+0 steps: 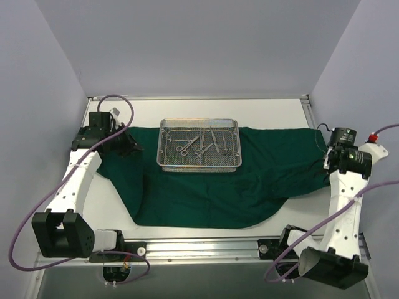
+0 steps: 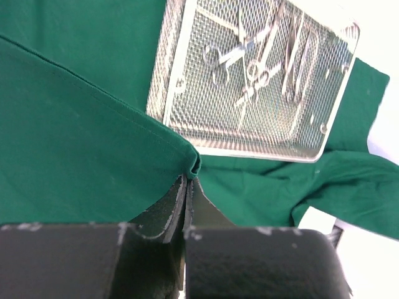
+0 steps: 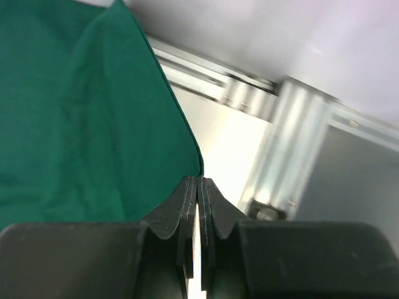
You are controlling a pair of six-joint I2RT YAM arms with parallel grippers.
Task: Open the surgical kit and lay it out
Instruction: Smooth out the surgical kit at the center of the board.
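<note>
The surgical kit lies opened out: a dark green cloth (image 1: 206,193) spreads across the table, with a silver wire-mesh tray (image 1: 163,144) on its far part. In the tray lie small steel scissors (image 2: 223,57) and slim instruments (image 2: 293,59). My left gripper (image 1: 129,146) is at the cloth's left edge, shut on a raised fold of cloth (image 2: 194,163). My right gripper (image 1: 328,164) is at the cloth's right edge (image 3: 187,134), shut with the hem running in between its fingertips (image 3: 190,187).
Bare white tabletop (image 1: 274,112) surrounds the cloth at the back and right. An aluminium rail (image 1: 206,246) runs along the near edge, and a frame post (image 3: 290,140) stands close beside my right gripper. Grey walls enclose three sides.
</note>
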